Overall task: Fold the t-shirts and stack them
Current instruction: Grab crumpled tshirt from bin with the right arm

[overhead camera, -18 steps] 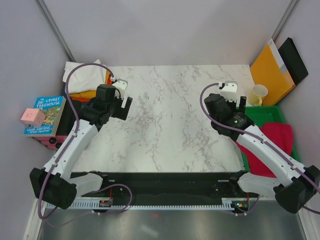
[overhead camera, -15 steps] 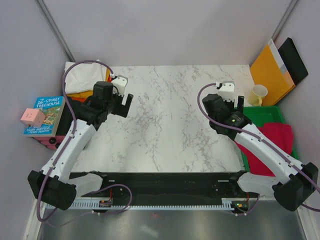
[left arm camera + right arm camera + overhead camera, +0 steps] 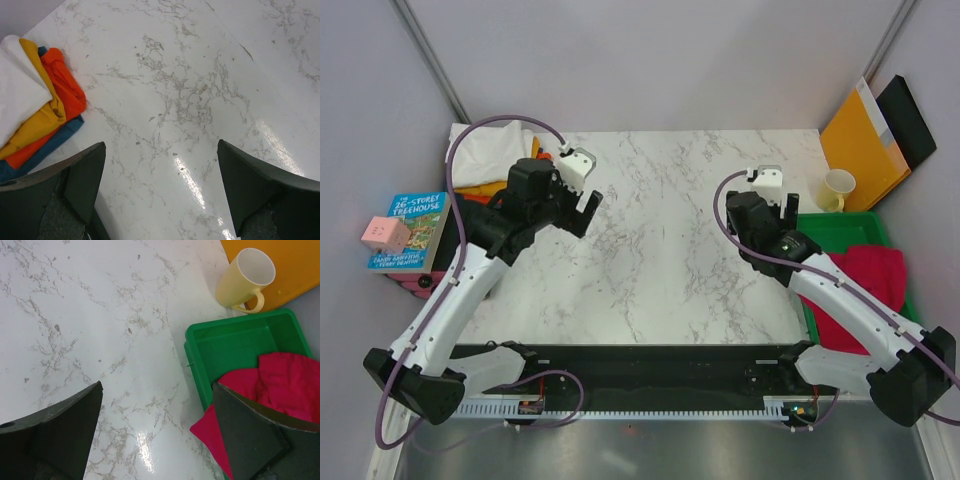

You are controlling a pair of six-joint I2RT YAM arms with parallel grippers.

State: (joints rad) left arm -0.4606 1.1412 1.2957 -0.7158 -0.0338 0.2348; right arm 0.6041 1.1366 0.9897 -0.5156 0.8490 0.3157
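My left end effector has swung inward off the folded t-shirts, stacked at the far-left corner of the surface, I judge to keep the middle free. Both it and my right end effector gape wide, empty. The crimson t-shirt waits, spilling from the green tray.

Left hand and right hand gape above the table; red t-shirt lies in green tray
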